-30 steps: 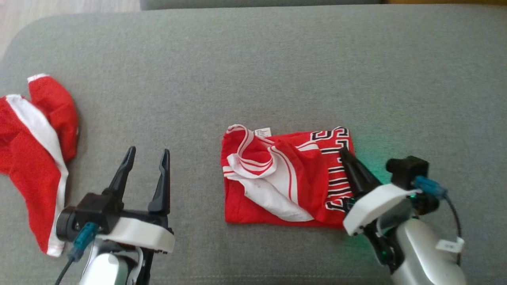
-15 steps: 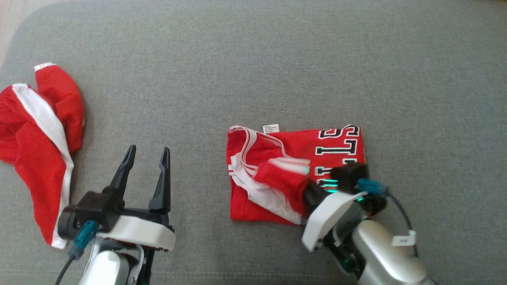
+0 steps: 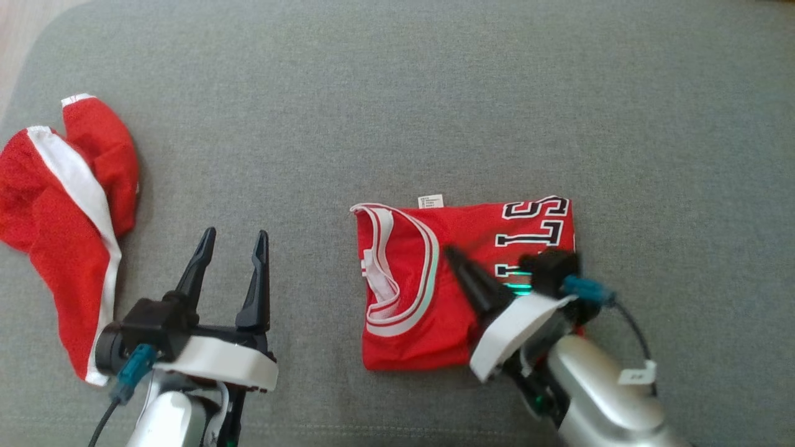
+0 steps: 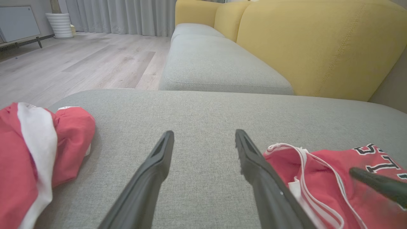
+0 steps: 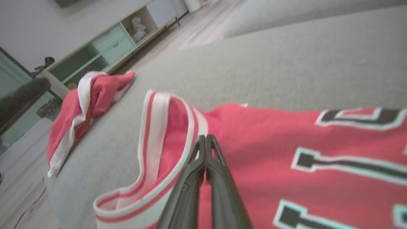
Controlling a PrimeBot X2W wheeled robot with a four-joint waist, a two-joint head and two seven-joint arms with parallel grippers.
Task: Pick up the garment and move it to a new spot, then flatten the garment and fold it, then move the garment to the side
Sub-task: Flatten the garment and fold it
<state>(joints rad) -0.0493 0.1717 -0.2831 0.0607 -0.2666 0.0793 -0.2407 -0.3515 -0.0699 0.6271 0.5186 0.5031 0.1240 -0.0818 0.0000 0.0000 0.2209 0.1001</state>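
- Right end effector [image 3: 452, 254]: pressed together with nothing pinched, hung over the folded red jersey with white trim and black lettering [image 3: 404, 347], tips pointing toward its striped neckline.
- Lay near the middle of the grey fabric sofa cushion [image 3: 435, 93], long axis running left to right, seemingly folded already.
- Left end effector [image 3: 235, 234]: stood spread and empty, well left of the jersey, between it and a crumpled red-and-white garment [image 3: 62, 217].
- Likely next: the sideways move, right arm clearly nearer.
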